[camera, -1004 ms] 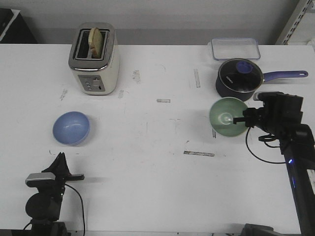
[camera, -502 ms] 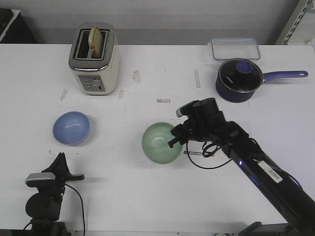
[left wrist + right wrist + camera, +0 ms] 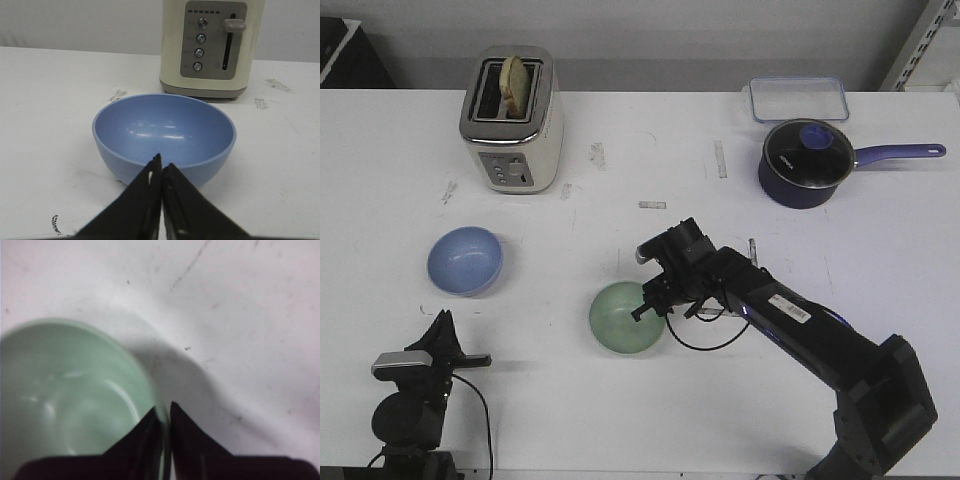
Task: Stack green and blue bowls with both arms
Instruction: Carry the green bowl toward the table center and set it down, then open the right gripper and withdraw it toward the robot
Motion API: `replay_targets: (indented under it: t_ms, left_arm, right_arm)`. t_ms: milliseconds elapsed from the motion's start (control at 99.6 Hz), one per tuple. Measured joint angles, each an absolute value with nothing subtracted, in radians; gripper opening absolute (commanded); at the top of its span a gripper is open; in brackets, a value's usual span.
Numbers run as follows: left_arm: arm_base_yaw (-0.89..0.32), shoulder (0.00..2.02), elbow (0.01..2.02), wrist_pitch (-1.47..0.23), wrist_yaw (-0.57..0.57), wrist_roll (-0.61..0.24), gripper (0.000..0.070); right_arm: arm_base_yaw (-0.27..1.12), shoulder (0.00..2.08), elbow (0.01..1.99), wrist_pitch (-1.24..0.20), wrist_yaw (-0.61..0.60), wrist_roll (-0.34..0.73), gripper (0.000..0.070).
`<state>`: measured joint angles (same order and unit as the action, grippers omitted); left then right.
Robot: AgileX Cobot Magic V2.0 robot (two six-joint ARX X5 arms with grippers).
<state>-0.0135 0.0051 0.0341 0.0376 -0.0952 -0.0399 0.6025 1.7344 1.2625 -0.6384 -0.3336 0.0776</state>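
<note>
The pale green bowl (image 3: 625, 317) is near the table's middle front, upright, its right rim pinched by my right gripper (image 3: 648, 305). In the right wrist view the bowl (image 3: 65, 400) fills one side, its rim between the shut fingers (image 3: 165, 417); I cannot tell if it touches the table. The blue bowl (image 3: 465, 260) stands upright at the left of the table. My left gripper (image 3: 445, 330) is shut and empty at the front left edge, short of the blue bowl (image 3: 165, 132), with its tips (image 3: 161, 165) pointing at the bowl's near wall.
A cream toaster (image 3: 512, 120) with bread in it stands at the back left, behind the blue bowl (image 3: 212, 47). A dark navy lidded saucepan (image 3: 807, 162) and a clear lidded box (image 3: 798, 98) are at the back right.
My right arm has carried the green bowl from beside the saucepan leftward and toward the front, to the table's middle. The left arm and blue bowl have not moved.
</note>
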Motion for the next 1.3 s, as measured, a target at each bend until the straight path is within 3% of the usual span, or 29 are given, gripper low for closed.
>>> replay_targets:
  t_ms: [191, 251, 341, 391, 572, 733, 863, 944, 1104, 1305]
  left_arm:
    - [-0.014, 0.005, 0.034, 0.038, -0.095, -0.040, 0.0002]
    - [-0.014, 0.005, 0.034, 0.038, -0.095, -0.040, 0.0002]
    - [-0.014, 0.005, 0.034, 0.038, -0.095, -0.040, 0.0002]
    - [-0.014, 0.006, 0.034, 0.038, -0.095, -0.040, 0.0002]
    - [-0.014, 0.005, 0.034, 0.038, -0.095, -0.040, 0.0002]
    - [-0.014, 0.005, 0.034, 0.038, -0.095, -0.040, 0.0002]
    - [-0.014, 0.005, 0.034, 0.038, -0.095, -0.040, 0.0002]
    - [-0.014, 0.005, 0.034, 0.038, -0.095, -0.040, 0.0002]
    - [-0.014, 0.005, 0.034, 0.038, -0.095, -0.040, 0.0002]
    - [-0.014, 0.005, 0.034, 0.038, -0.095, -0.040, 0.0002]
  right_arm:
    - [0.602, 1.734, 1.262, -0.637, -0.339, 0.066, 0.0038]
    - [0.602, 1.734, 1.262, -0.638, -0.340, 0.063, 0.0135]
    - [0.602, 1.734, 1.262, -0.638, -0.342, 0.059, 0.0370]
    - [0.602, 1.734, 1.262, -0.638, -0.350, 0.058, 0.0437]
    - [0.595, 1.674, 1.262, -0.638, -0.371, 0.057, 0.0456]
    - [0.564, 1.549, 1.262, -0.637, -0.369, 0.056, 0.0434]
    - [0.504, 1.441, 1.262, -0.640, -0.315, 0.056, 0.0133]
    - [0.462, 1.374, 1.262, -0.655, -0.254, 0.056, 0.0044]
    - [0.380, 1.243, 1.248, -0.689, -0.091, 0.038, 0.0003]
    - [0.281, 1.043, 1.045, -0.648, -0.017, 0.014, 0.0003]
